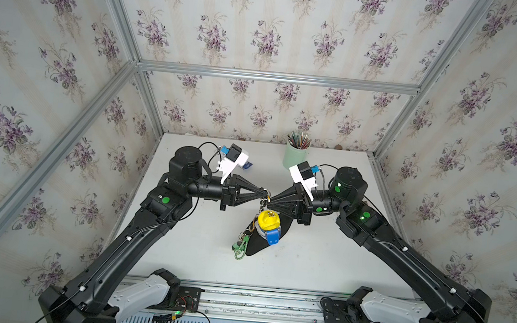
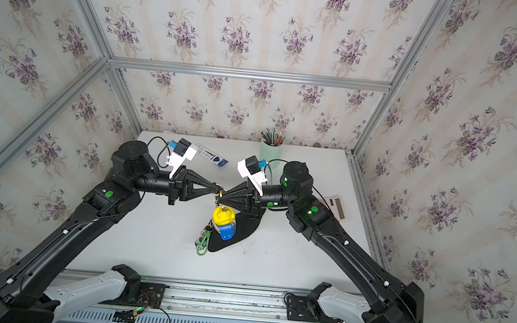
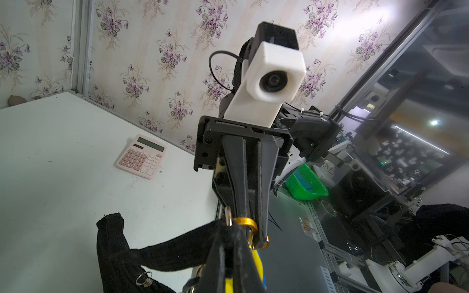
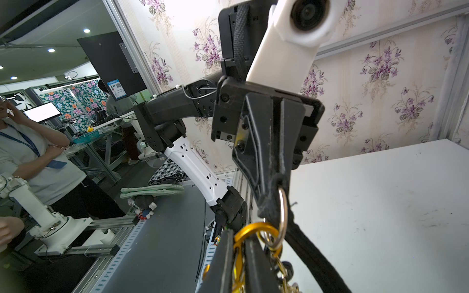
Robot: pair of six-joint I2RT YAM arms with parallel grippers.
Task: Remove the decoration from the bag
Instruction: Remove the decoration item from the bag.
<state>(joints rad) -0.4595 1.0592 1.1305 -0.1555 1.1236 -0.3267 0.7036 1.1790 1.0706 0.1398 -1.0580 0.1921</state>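
Left gripper (image 1: 262, 191) clenched on strap (image 3: 177, 243) of bag (image 1: 258, 247). Right gripper (image 1: 268, 201) pinches gold clip (image 4: 253, 225) of decoration (image 1: 239, 248), tips nearly touching above table (image 1: 183, 243) centre. Bag and rest of decoration hang below. Best: hold strap taut, press clip gate open, slide it off ring (image 4: 284, 215) without twisting.

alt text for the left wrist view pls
Two grippers meet tip to tip above a white table: the left gripper pinches a black strap, and the right gripper is closed on a gold carabiner. A pink calculator lies on the table near the wall.
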